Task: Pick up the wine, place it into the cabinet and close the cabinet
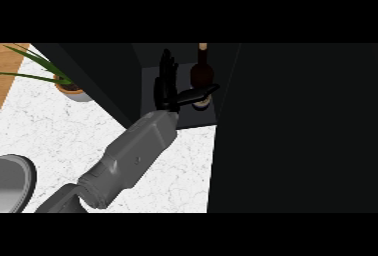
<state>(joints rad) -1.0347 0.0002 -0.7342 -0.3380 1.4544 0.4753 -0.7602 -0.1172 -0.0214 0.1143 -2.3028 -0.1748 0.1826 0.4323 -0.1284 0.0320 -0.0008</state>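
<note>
1. Where the view's lower left edge cuts it off, a grey round metal vessel [13,182] sits on the white marbled desk [66,135], only part of its rim and inside showing.
2. Up in the left corner a strip of orange-brown wood surface [9,75] borders the desk.
3. Just right of that, a potted plant [65,82] stands on the desk, its long green leaves spreading toward the left and its pale pot lying close against the dark cabinet's side.
4. A grey forearm [129,160] rises from the lower edge and slants up and to the right across the desk toward the cabinet opening.
5. At its end the one black hand [167,87] in view is inside the cabinet [295,125], fingers straight and pointing upward, close together, not curled around anything.
6. Its thumb [198,94] juts out to the right and lies across the lower part of the wine; whether it actually touches the bottle I cannot tell.
7. The wine [201,70], a dark bottle with a lighter top, stands upright on the cabinet's inner floor, just right of the fingers.
8. Which arm this is cannot be told from the view.
9. Right of the bottle, a broad black cabinet panel fills the remaining width.
</note>
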